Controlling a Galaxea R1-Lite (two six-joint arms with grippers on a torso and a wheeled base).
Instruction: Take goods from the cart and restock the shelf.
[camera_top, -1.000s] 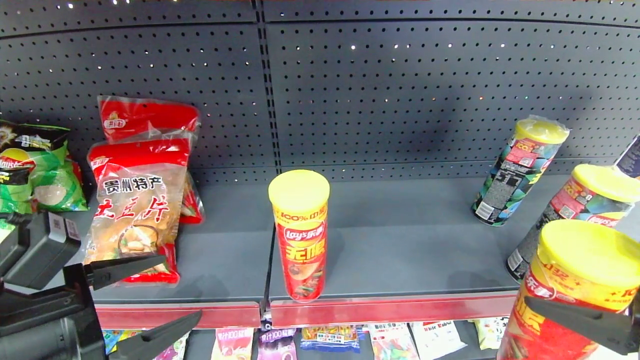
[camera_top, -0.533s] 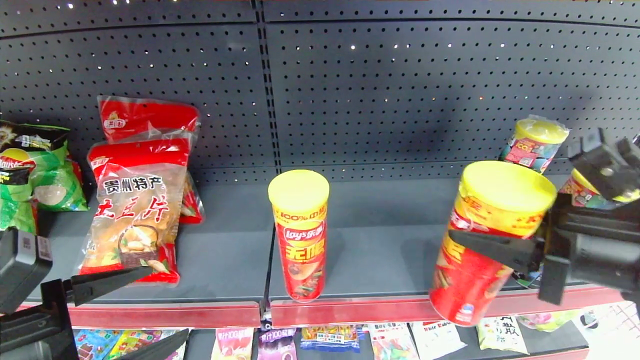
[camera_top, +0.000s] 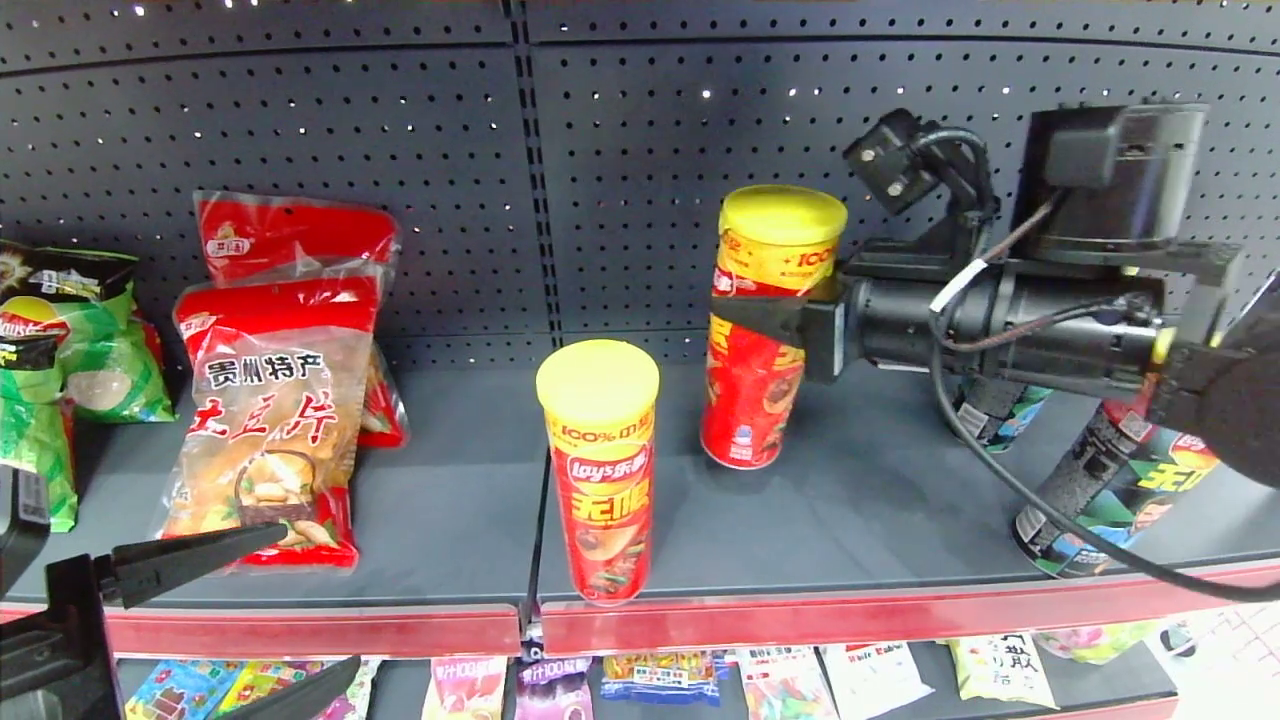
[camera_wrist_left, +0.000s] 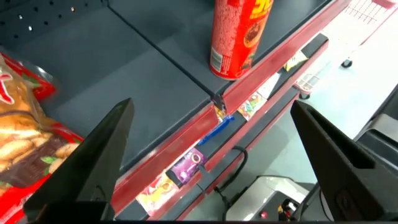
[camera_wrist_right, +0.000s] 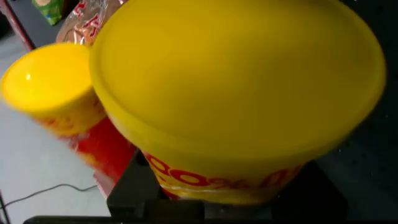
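my right gripper (camera_top: 772, 318) clamped on held can (camera_top: 757, 400), centre-right of frame | long axis near upright, slight tilt | base low over shelf (camera_top: 880, 500), up-right of front can (camera_top: 600, 470); contact unclear | left gripper (camera_top: 320, 598) spread, lower left, farther off

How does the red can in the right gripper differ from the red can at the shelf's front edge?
The held can is clamped in the right gripper, leaning, and farther back over the shelf; the front can stands free and upright at the edge. Both are red tubes with yellow lids.
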